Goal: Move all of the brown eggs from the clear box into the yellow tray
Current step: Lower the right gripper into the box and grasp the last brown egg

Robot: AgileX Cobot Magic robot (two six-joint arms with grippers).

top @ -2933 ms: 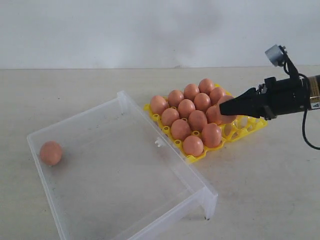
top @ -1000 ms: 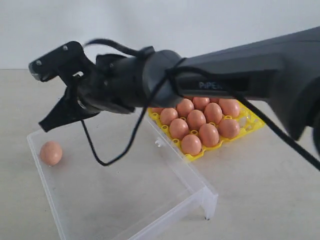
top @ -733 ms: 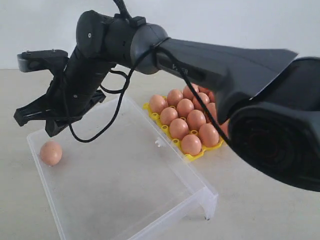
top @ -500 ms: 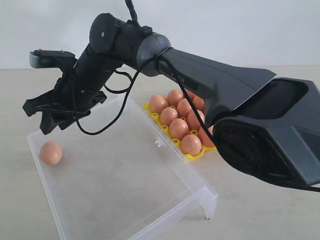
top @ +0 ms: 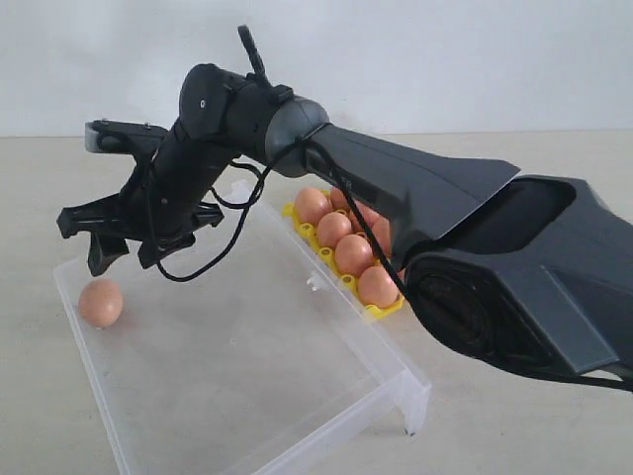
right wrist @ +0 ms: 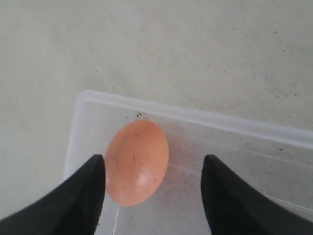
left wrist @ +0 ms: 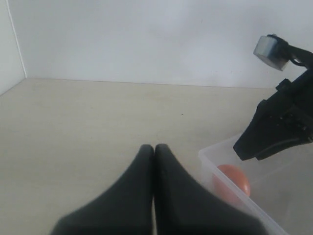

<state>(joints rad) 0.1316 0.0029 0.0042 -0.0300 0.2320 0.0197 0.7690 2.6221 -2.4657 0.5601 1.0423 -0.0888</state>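
The right arm fills half the room from where I stand, stretched across from the right to the left end of the clear box. That box is almost bare: I count a single brown egg in it, lying in the left corner close to the wall. Over on the far right, the yellow tray shows every cup I can see filled, though the arm hides a good part of it, so I would not swear to the count. By my judgement the job is nearly done, with this last egg to lift and set down.

The right gripper hovers just above the egg with its fingers spread wide and nothing between them. The left gripper sits off to the left with its fingers pressed together, empty.

The egg lies on its side. Its long axis runs roughly crosswise to the gap between the spread fingers (handy for closing on its narrow width). Which end is the blunt one I cannot tell.
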